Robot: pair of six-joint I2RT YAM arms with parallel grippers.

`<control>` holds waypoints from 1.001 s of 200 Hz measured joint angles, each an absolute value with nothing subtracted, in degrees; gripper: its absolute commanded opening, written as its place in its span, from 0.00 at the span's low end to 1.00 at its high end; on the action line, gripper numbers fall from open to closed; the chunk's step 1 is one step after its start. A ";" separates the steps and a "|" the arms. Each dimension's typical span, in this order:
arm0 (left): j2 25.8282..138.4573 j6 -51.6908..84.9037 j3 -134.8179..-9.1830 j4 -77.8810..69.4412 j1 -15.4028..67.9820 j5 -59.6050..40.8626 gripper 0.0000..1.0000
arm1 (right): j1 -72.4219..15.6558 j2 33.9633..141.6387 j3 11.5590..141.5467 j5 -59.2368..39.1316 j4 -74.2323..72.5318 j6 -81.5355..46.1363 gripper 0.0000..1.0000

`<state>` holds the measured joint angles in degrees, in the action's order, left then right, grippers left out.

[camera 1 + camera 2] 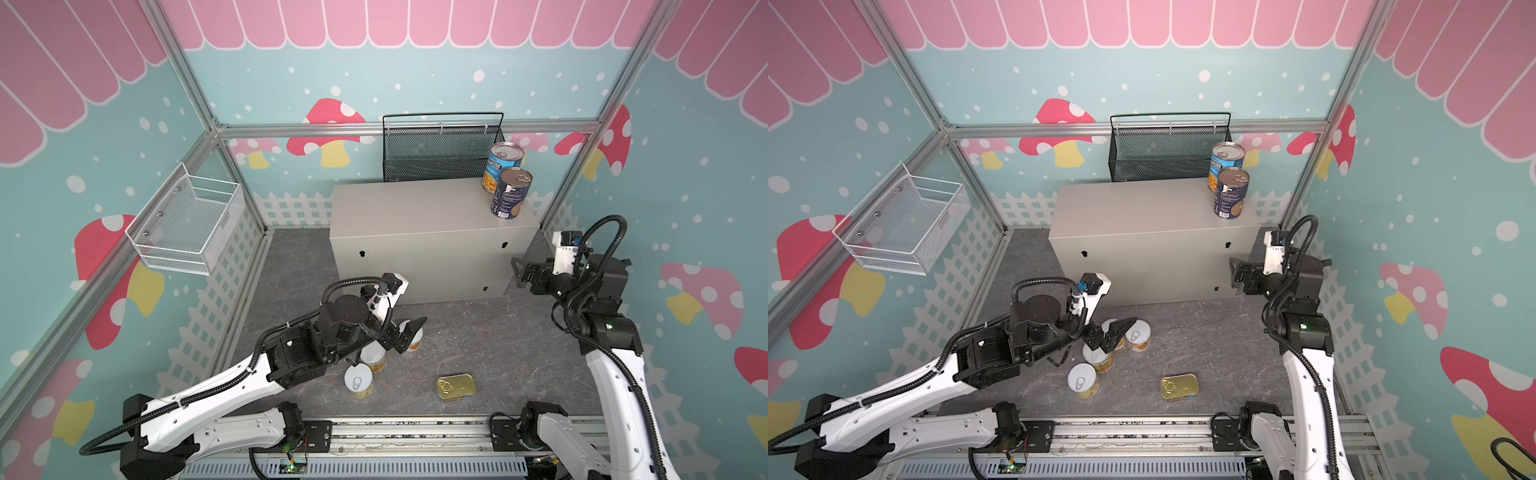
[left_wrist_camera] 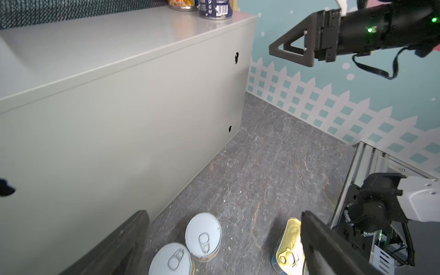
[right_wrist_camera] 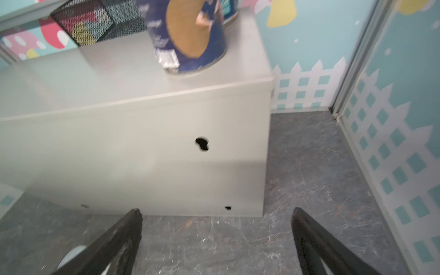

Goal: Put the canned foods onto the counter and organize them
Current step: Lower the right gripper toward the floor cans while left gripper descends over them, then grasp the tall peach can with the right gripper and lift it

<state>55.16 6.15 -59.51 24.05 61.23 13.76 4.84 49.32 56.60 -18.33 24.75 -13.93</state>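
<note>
Two blue tins (image 1: 510, 193) upright at right end of beige counter (image 1: 415, 216), small yellow tins (image 1: 358, 382) and flat gold tin (image 1: 456, 387) on floor (image 1: 498, 353)

Top pair: one stereo head, high at the 6 o'clock edge, pitched down toward the back wall (image 1: 415, 83). Both top views cover the whole cell, table (image 1: 415, 208) at 12 o'clock. Left wrist cam: high over the grey floor (image 2: 273, 166), looks between its own fingers (image 2: 119, 250) along the table front, right arm (image 2: 392, 26) beyond. Right wrist cam: close, blurred, faces the table's 3 o'clock front corner. Both wrist views share that corner and the dark blue can (image 3: 190, 35).
</note>
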 measured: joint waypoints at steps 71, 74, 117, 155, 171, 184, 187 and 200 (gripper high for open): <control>44.77 20.23 -49.91 36.25 61.28 25.12 0.99 | -10.50 43.88 37.98 -19.29 21.93 -15.29 0.99; 44.77 20.99 -49.74 36.77 61.28 25.67 0.99 | -11.35 44.03 37.43 -19.20 21.78 -15.27 0.99; 50.00 30.57 -47.11 41.80 61.28 28.40 0.99 | -26.52 50.02 34.24 -17.04 16.78 -15.40 0.99; 59.77 34.57 -46.52 43.11 60.64 26.55 0.99 | -35.09 56.36 30.33 -14.00 9.32 -16.08 0.99; 63.57 35.22 -46.52 43.03 58.50 24.05 0.99 | -37.39 58.02 28.40 -13.02 7.22 -16.36 0.99; 65.95 35.42 -46.52 42.89 57.01 22.39 0.99 | -38.85 59.09 27.79 -12.23 6.09 -16.38 0.99; 66.41 35.42 -46.52 42.89 56.80 22.06 0.99 | -39.16 59.29 27.73 -12.05 5.87 -16.40 0.99; 68.10 35.40 -46.52 42.68 56.18 20.84 0.98 | -39.92 59.96 27.73 -11.07 4.97 -16.38 0.99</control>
